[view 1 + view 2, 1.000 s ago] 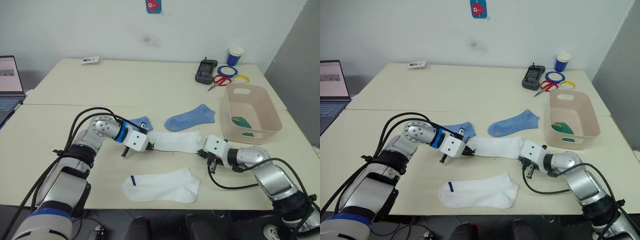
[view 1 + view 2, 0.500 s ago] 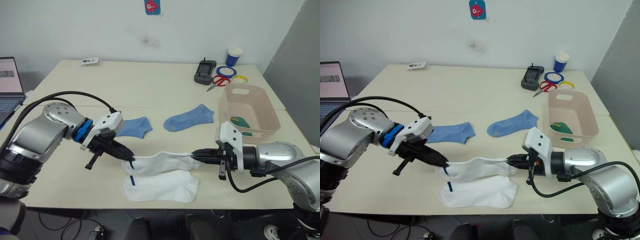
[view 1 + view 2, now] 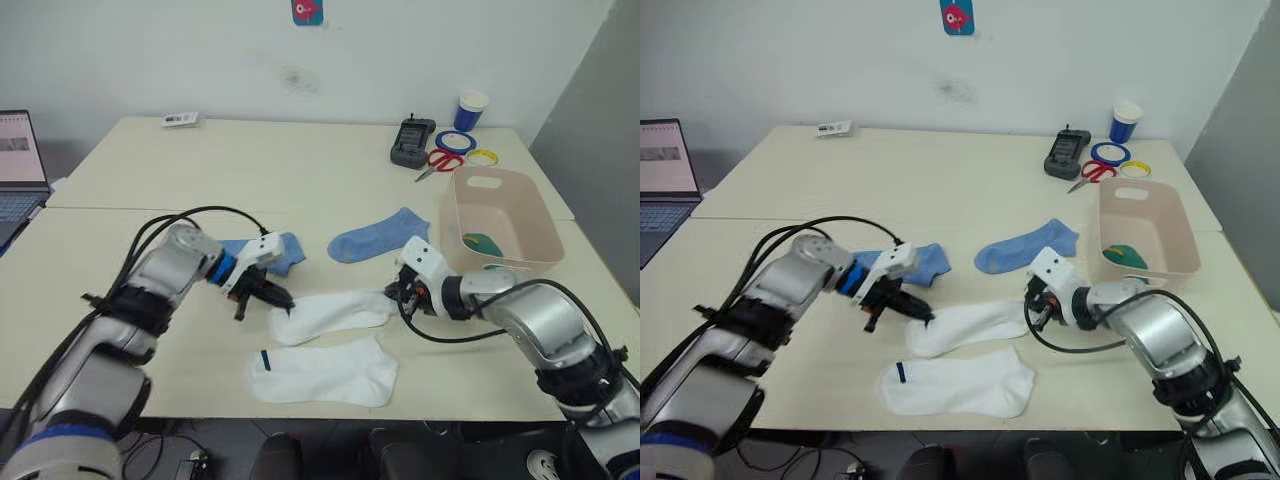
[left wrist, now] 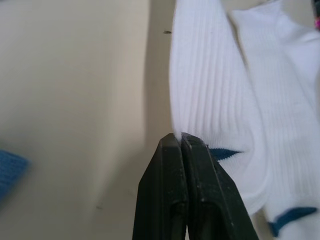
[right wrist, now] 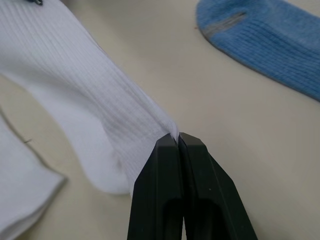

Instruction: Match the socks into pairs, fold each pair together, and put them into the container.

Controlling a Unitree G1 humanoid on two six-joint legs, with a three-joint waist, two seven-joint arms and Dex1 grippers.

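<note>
One soft white ankle sock (image 3: 330, 314) is lying just behind a second white ankle sock (image 3: 322, 372); two light blue cloth socks (image 3: 380, 236) are lying farther back, and the pale pink-beige rectangular plastic bin (image 3: 520, 228) is sitting to their right.

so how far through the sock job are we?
Done: a green sock lies in the container. In hand: left gripper and right gripper each pinch an end of one white sock, just above the other white sock on the table. Left: fold that pair, then the two blue socks.
</note>
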